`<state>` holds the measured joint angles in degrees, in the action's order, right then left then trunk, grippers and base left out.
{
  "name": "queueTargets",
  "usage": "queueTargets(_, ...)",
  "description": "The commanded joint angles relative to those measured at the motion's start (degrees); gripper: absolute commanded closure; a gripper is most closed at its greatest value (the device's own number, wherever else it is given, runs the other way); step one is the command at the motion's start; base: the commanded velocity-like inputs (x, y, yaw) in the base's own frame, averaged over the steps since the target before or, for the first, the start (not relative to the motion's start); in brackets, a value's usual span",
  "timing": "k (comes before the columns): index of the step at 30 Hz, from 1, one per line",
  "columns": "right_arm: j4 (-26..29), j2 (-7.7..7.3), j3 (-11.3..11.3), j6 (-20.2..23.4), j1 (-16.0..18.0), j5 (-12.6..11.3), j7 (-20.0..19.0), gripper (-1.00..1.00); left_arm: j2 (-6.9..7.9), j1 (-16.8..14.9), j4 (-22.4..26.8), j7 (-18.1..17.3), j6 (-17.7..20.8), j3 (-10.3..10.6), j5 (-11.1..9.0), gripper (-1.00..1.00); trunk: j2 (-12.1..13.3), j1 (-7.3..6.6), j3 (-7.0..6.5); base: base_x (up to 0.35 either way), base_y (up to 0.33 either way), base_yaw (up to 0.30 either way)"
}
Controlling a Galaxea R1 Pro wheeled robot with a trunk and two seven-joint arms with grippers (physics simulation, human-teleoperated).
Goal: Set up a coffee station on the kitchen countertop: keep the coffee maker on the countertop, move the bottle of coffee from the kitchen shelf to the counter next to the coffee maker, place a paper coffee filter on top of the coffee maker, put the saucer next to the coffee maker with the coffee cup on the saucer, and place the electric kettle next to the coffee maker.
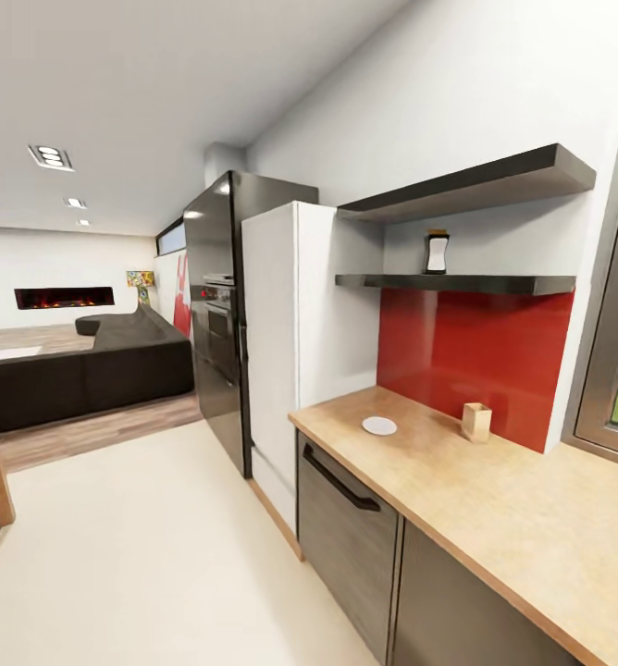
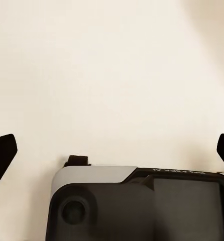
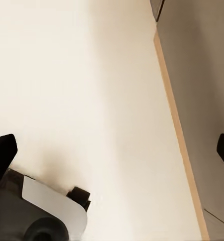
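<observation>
In the head view the bottle of coffee (image 1: 437, 252), dark with a pale label, stands on the lower dark shelf (image 1: 494, 284) above the counter. A white saucer (image 1: 379, 425) lies on the tan countertop (image 1: 531, 518) near its far end. A small tan box-like holder (image 1: 476, 422) stands by the red backsplash. My left gripper (image 2: 112, 150) hangs open over the pale floor, its black fingertips (image 2: 2, 153) wide apart. My right gripper (image 3: 112, 150) is open too, above the floor beside the cabinet base.
A white fridge (image 1: 295, 351) and a black oven tower (image 1: 218, 324) stand beyond the counter. A dishwasher front with a black handle (image 1: 339, 481) sits under the counter. A dark sofa (image 1: 87, 370) lies far left. A window frame (image 1: 614, 370) is at the right.
</observation>
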<state>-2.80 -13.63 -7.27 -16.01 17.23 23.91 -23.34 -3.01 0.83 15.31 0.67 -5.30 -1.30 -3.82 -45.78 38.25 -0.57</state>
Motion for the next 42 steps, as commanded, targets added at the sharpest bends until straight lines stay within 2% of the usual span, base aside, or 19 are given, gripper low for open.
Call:
queueTargets(1, -0.22, 0.03, -0.57, -0.35, -0.42, 0.43, -0.02, -1.0, 0.0, 0.05, 0.07, 0.03, -0.06, -0.1, -0.4, -1.0, 0.0, 0.05, -0.02, 0.316, 0.128, 0.0)
queueTargets(6, -0.2, 0.21, -0.56, -0.35, -3.01, 0.43, -0.09, -1.0, 0.08, 0.05, 0.07, 0.03, -0.06, -0.12, -0.44, -1.0, 0.0, 0.05, -0.02, 0.316, 0.128, 0.0)
queueTargets(8, -0.19, 0.24, -0.56, -0.33, -4.54, 0.43, -0.11, -1.0, 0.09, 0.05, 0.07, 0.03, -0.06, -0.16, -0.45, -1.0, 0.0, 0.05, -0.02, 0.316, 0.128, 0.0)
queueTargets(9, -0.19, 0.29, -0.55, -0.38, -6.47, 0.43, -0.1, -1.0, 0.12, 0.05, 0.07, 0.03, -0.06, -0.18, -0.45, -1.0, 0.0, 0.05, -0.02, 0.316, 0.128, 0.0)
queueTargets(12, -0.19, 0.34, -0.55, -0.35, -8.23, 0.43, -0.08, -1.0, 0.11, 0.05, 0.07, 0.03, -0.06, -0.19, -0.45, -1.0, 0.0, 0.05, -0.02, 0.316, 0.128, 0.0)
queueTargets(20, -0.19, 0.32, -0.55, -0.34, -9.0, 0.43, -0.1, -1.0, 0.11, 0.05, 0.07, 0.0, -0.06, -0.19, -0.47, -1.0, 0.0, 0.05, -0.02, 0.22, 0.089, -0.127)
queueTargets(42, -0.19, 0.33, -0.55, -0.45, -9.15, 0.43, -0.04, -1.0, 0.11, 0.05, 0.07, 0.01, -0.07, -0.2, -0.46, -1.0, 0.0, 0.05, -0.02, 0.011, 0.012, -0.241)
